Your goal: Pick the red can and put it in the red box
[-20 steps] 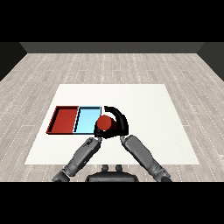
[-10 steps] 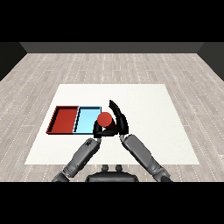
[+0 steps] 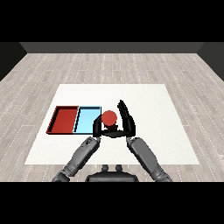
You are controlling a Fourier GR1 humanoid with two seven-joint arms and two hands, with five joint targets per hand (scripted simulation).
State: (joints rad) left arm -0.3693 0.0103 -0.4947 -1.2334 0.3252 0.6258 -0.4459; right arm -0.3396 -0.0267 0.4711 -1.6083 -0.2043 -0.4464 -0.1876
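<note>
Red can (image 3: 109, 117) sits between both robot hands, just right of light blue tray (image 3: 87, 120), near its right edge. Right robot hand (image 3: 126, 119): fingers straight, extended upward along can's right side, thumb reaching under can. Left robot hand (image 3: 97, 128): at can's left side, finger state cannot be determined. Red tray (image 3: 64, 120) lies left of blue tray, touching it. White counter (image 3: 153, 113) carries all.

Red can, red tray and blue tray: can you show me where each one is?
red can (image 3: 109, 117), head view, on its round top.
red tray (image 3: 64, 120), head view, on its bare floor.
light blue tray (image 3: 86, 120), head view, on its bare floor.
</note>
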